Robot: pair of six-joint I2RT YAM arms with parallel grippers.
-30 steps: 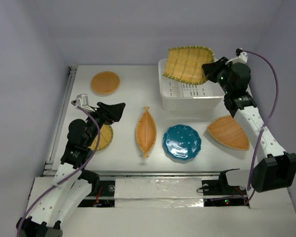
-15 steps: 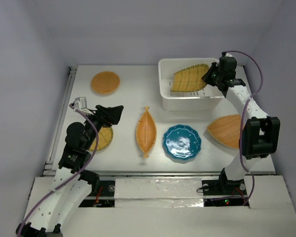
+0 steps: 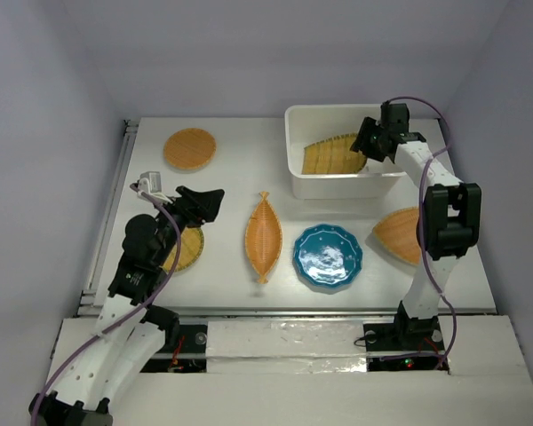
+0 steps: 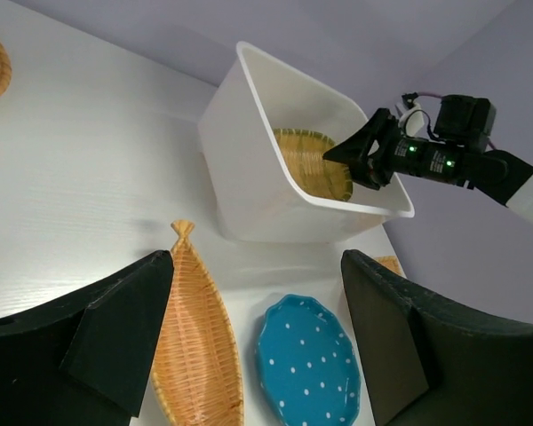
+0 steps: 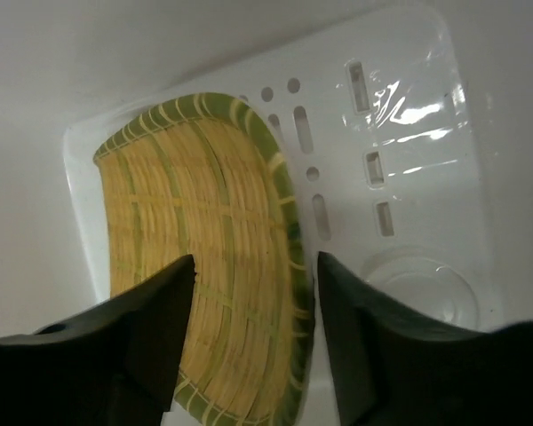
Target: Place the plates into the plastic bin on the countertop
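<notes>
Six plates: 5 out on the flat white countertop (image 3: 240,177), 1 in the white rectangular plastic bin (image 3: 338,187).

Near row, all on the near side of the bin:
- round woven yellow plate (image 3: 189,251), far off to the bin's near-left, partly under the L arm
- boat-shaped woven orange plate (image 3: 263,235), near-left of the bin
- glossy teal scalloped plate w/ white dots (image 3: 328,256), straight in front of the bin
- fan-shaped woven orange plate (image 3: 396,234), near-right of the bin, partly hidden by the R arm

None of these touch each other.

Well left of the bin, the left gripper (image 3: 202,203) hovers by the half-hidden round plate. Its fingers are spread wide w/ nothing btwn them.

A round woven orange plate (image 3: 189,149) lies flat, well left of the bin and about level w/ it.

Inside the bin is a squarish yellow woven plate w/ green rim (image 5: 204,257). It looks tilted, and the bin's slotted bottom shows beside it. The right gripper (image 3: 364,142) reaches in over the bin's right rim. Its fingers are apart; the plate's rim sits in the gap, not pinched.
</notes>
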